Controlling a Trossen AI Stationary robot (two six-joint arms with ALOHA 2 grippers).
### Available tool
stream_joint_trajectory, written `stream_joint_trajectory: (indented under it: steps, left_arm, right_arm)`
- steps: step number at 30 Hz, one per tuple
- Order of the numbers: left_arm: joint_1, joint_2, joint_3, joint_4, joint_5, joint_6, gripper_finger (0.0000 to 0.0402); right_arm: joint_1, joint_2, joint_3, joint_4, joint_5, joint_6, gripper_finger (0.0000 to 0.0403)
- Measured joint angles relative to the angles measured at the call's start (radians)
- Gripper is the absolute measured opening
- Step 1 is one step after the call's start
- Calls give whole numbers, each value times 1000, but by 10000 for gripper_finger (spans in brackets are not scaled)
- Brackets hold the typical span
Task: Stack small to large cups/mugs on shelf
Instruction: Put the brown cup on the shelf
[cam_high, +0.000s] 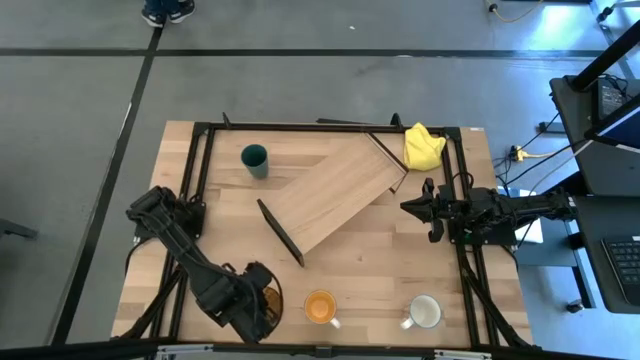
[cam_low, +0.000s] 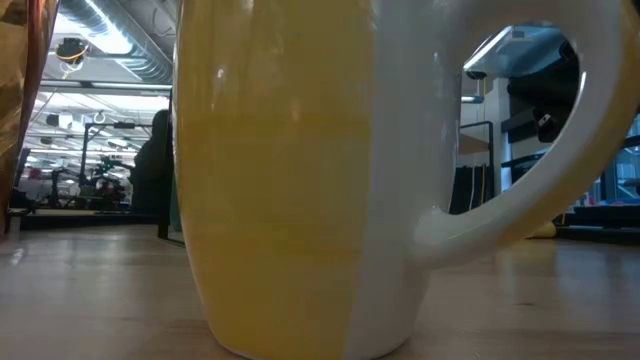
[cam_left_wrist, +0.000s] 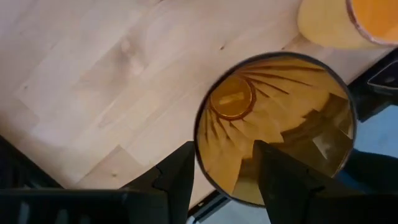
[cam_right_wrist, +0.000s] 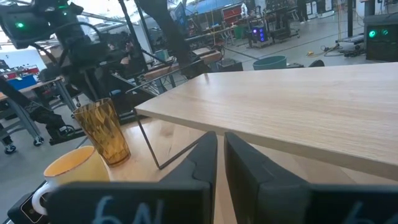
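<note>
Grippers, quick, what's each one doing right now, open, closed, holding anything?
Left gripper: open, fingers straddling the rim of the amber glass tumbler, not clamped.
Right gripper: closed, holding nothing, waiting at the table's right edge.

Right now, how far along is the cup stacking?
Nothing done: the shelf is bare. In hand: the left gripper, open, straddles the amber tumbler's rim. Left: teal cup, orange mug and white mug stand unstacked. Right gripper waits shut.

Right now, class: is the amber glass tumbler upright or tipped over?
Upright: the amber ribbed glass tumbler stands on its base in the right wrist view; the left wrist view looks down into its open mouth.
</note>
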Motion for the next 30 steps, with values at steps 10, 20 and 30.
stream_joint_trajectory:
  steps: [10, 20, 30]
  left_arm:
    - [-17, 90, 0, -23, 31, 31, 155]
    - [-9, 96, 13, -71, 51, 29, 97]
    - [55, 98, 100, -145, 52, 176, 5]
  right_arm:
    - [0, 0, 0, 0, 0, 0, 32]
    - [0, 0, 0, 0, 0, 0, 32]
    - [0, 0, 0, 0, 0, 0, 32]
